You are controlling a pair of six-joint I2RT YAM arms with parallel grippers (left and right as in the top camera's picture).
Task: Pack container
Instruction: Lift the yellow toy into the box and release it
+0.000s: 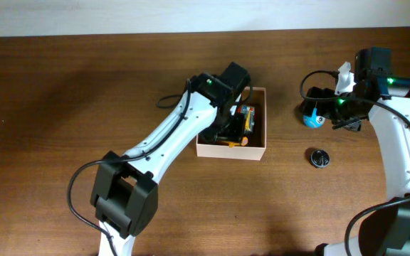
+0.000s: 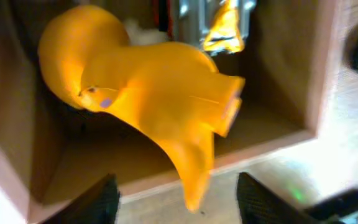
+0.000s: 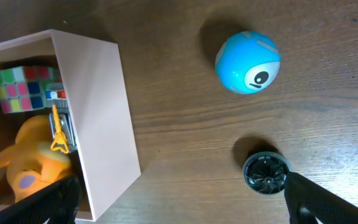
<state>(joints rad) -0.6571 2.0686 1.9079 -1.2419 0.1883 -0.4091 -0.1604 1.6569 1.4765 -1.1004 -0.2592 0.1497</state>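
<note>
Here, the square, shallow white-walled cardboard container (image 1: 230, 151) sits mid-table, holding a multicoloured puzzle cube (image 3: 22, 88) and a yellow plastic duck-like toy (image 2: 148, 93). The left gripper (image 2: 178, 198) hangs over that toy inside the box, jaws spread wide, gripping nothing. To the right, the right gripper (image 3: 179, 202), also wide open, hovers above a blue one-eyed ball (image 3: 247, 61) and, nearer, a black round disc (image 3: 266, 173) on the brown wooden table (image 1: 62, 107). Probably the ball comes next. Descend centred, close across its widest part so it cannot roll, and first lift the left arm straight up, clear of the walls.
</note>
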